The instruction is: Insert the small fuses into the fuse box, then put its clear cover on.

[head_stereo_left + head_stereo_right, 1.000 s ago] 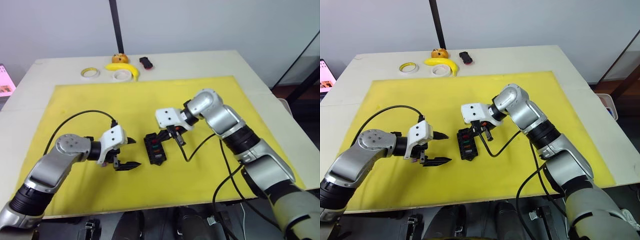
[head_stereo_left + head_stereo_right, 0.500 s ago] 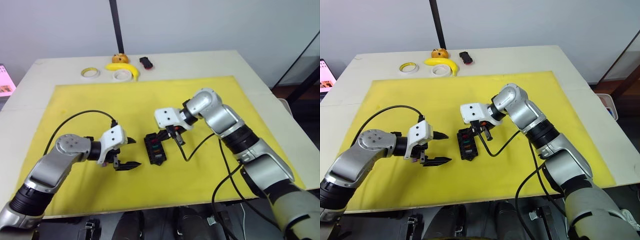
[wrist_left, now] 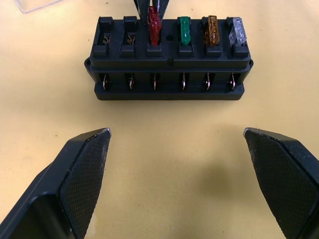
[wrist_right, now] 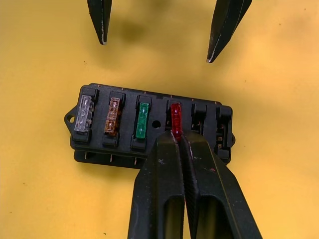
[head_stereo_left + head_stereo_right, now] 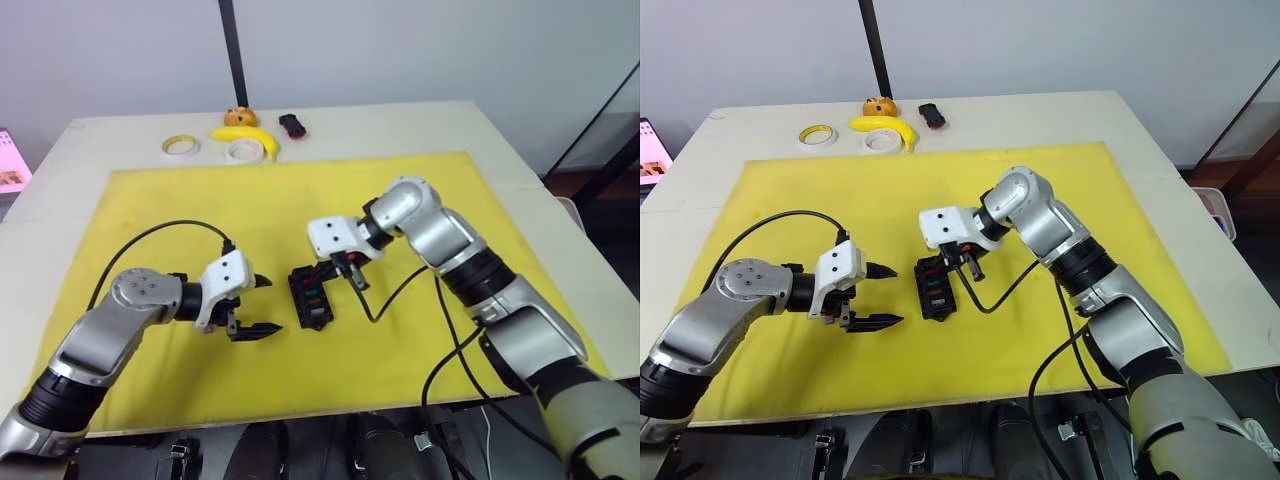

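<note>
At fuse box (image 4: 149, 127), right fingers (image 4: 180, 142) still pinch red fuse (image 4: 176, 118); left fingers (image 3: 89, 164) unmoved, wide.

No readable text, labels, numbers or signs on anything here.

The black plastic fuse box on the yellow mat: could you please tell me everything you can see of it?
The black plastic fuse box is a small rectangular block lying flat on the yellow mat, between the two grippers. One row of six slots holds four fuses side by side: grey, amber, green and red; its last two slots are empty. A second row shows bare metal contacts. The right gripper, fingers shut, pinches the red fuse. The open left gripper faces the box without touching it.
</note>
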